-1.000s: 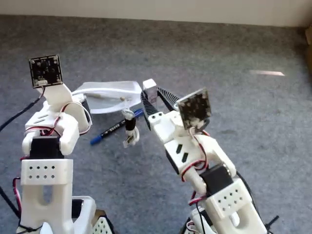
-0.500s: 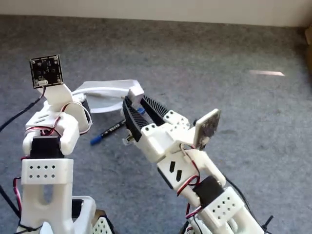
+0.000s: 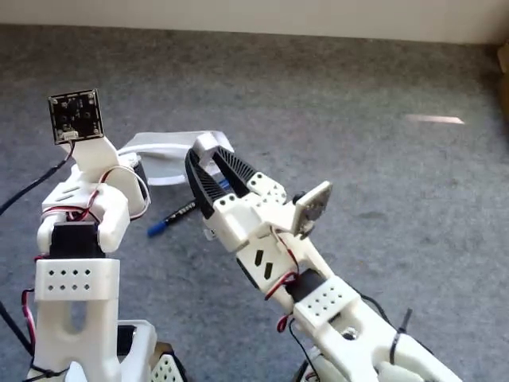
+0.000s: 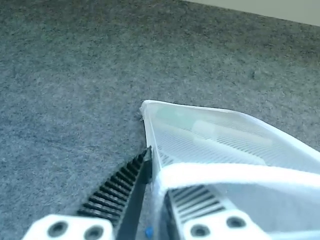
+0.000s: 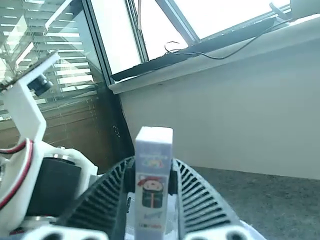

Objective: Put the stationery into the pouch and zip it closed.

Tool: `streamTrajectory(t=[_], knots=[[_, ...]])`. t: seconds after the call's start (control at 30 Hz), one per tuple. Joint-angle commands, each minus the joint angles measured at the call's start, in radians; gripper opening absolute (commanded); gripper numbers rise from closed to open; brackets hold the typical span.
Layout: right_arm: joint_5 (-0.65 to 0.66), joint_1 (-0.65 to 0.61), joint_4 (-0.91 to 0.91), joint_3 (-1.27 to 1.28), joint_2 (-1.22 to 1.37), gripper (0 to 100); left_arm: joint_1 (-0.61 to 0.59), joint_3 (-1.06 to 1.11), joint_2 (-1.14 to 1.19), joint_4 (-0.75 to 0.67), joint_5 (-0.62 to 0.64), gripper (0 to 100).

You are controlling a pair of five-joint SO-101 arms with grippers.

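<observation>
Pinching the pouch (image 4: pixel 215 140) by its rim, the left gripper (image 4: pixel 150 162) holds the mouth open, I think so things can drop in. The right gripper (image 5: pixel 152 167) squeezes a little eraser (image 5: pixel 154 145) just above that pouch, ready to let go. Below both is a fuzzy grey counter (image 3: pixel 382 159) with a blue pen (image 3: pixel 171 216), and a bright window (image 5: pixel 210 15) is behind.

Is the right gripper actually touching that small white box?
Touching. The right wrist view shows the right gripper's two fingers pressed against opposite sides of the white box, with no gap on either side.
</observation>
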Motion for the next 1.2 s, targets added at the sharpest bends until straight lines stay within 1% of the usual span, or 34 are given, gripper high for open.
streamTrajectory(t=[0.0,0.1,0.23,0.43,0.5,0.6,0.67,0.73,0.83,1.03,1.1,1.17], knots=[[0.014,-0.002,-0.102,-0.079,0.088,0.4,0.015,-0.018,-0.036,-0.029,-0.005,1],[0.018,-0.002,-0.143,-0.087,0.148,0.4,0.015,-0.018,-0.036,-0.029,-0.005,1],[0.020,-0.005,-0.154,-0.087,0.194,0.4,0.015,-0.018,-0.036,-0.029,-0.005,1],[0.021,-0.001,-0.150,-0.079,0.173,0.5,0.013,-0.018,-0.036,-0.029,-0.006,1],[0.021,0.001,-0.148,-0.076,0.157,2.9,0.013,-0.018,-0.036,-0.029,-0.006,1],[0.021,-0.002,-0.147,-0.074,0.131,11.3,0.012,-0.018,-0.036,-0.029,-0.006,1],[0.021,-0.004,-0.113,-0.073,0.120,13.3,0.012,-0.018,-0.036,-0.029,-0.006,1],[0.020,-0.002,-0.061,-0.073,0.105,13.3,0.012,-0.018,-0.036,-0.029,-0.006,1],[0.015,-0.001,-0.028,-0.071,0.076,13.3,0.012,-0.018,-0.036,-0.029,-0.006,1],[0.020,-0.005,-0.030,-0.001,-0.008,12.8,0.012,-0.018,-0.036,-0.029,-0.006,1],[0.021,-0.005,-0.028,0.013,-0.031,8.7,0.012,-0.018,-0.036,-0.029,-0.006,1],[0.021,-0.005,-0.027,0.013,-0.042,1.3,0.012,-0.018,-0.036,-0.029,-0.006,1]])
